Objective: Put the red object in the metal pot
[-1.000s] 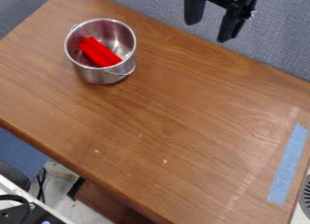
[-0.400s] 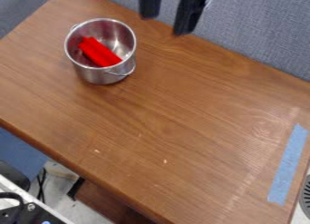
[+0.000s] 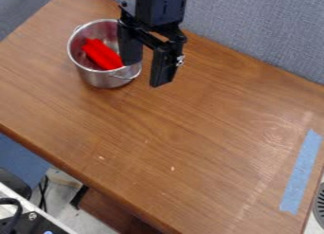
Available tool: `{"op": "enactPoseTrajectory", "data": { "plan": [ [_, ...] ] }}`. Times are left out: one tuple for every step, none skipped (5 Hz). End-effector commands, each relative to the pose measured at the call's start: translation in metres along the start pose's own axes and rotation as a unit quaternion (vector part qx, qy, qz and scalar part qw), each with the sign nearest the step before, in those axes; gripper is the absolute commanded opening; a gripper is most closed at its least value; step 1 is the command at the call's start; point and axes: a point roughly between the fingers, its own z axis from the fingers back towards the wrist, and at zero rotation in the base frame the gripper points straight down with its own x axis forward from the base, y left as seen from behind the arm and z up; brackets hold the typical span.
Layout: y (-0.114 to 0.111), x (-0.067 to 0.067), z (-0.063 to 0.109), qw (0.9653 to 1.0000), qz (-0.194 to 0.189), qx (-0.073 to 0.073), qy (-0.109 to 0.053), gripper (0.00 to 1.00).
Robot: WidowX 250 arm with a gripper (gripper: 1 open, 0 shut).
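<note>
The gripper (image 3: 146, 60) has come down and moved to the left, from the far right edge of the table (image 3: 190, 134) to a place just beside the pot (image 3: 105, 54), on the pot's right side. Its two dark fingers (image 3: 162, 65) stand wide apart and nothing is between them, so the claw is open and empty. The pot has not moved; it stands upright in the far left part of the table, with its small handle turned toward the near side. The red object (image 3: 99, 55) lies inside the pot, on the bottom, a little slanted, and nothing else is visible in the pot with it. One finger now covers part of the pot's right rim in this view, so I cannot tell if the finger touches the rim or only hangs in front of it. Because the red object is already in the pot and the claw carries nothing, I judge that the task is finished as things lie now. The only risk I see is that the arm, being so near, could push the pot. At the right edge of the table there is a strip of blue tape (image 3: 298, 171), well apart from everything.
</note>
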Motion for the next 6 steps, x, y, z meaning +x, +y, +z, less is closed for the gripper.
{"op": "enactPoseTrajectory", "data": {
  "plan": [
    [0.001,0.003,0.049,0.9987,0.045,-0.005,-0.023,1.00],
    [-0.003,0.019,0.059,0.9943,0.099,-0.017,-0.037,1.00],
    [-0.024,0.039,0.058,0.9978,0.058,0.000,-0.033,1.00],
    [-0.041,0.069,0.057,0.9987,0.022,0.024,-0.039,1.00],
    [0.001,0.065,0.046,0.9981,0.030,0.037,-0.040,1.00],
    [0.043,0.051,0.037,0.9977,0.034,0.042,-0.041,1.00]
  ]
}}
